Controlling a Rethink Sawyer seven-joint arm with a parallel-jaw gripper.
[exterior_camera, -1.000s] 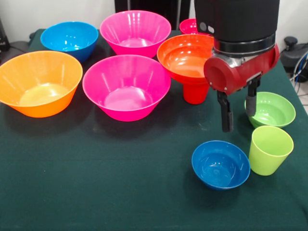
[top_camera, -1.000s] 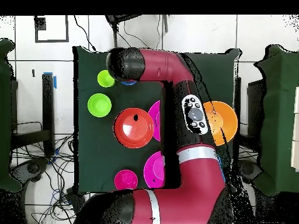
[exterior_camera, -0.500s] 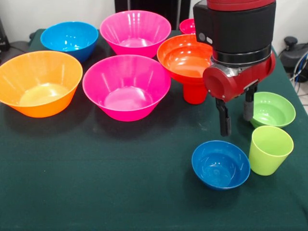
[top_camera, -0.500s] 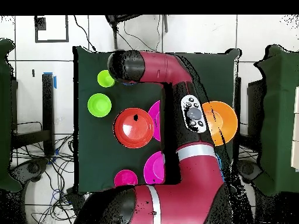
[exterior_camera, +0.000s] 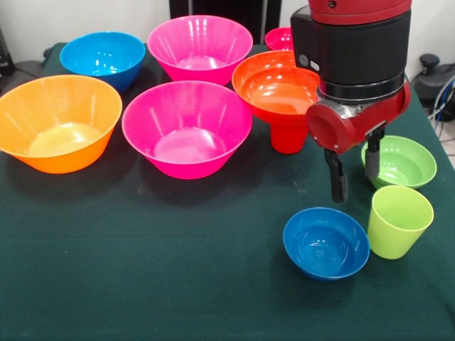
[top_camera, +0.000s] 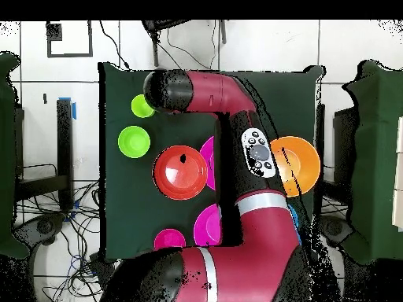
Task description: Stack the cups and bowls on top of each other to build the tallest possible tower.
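Tower (exterior_camera: pixel 284 96): we are seeing only the red-orange bowl on the red cup (exterior_camera: pixel 288 136) | gripper (exterior_camera: pixel 352 176): hanging released, empty, above the blue bowl (exterior_camera: pixel 326 243) and green cup (exterior_camera: pixel 398 221) | remaining: most pieces are sitting unstacked

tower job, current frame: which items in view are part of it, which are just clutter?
Job:
- wide red-orange bowl on red cup
- lime-green cup
- small green bowl
- small blue bowl
- two pink bowls
- yellow-orange bowl
- mid-sized blue bowl
- small red bowl
- hand, open

Clutter:
- cables off the table edge
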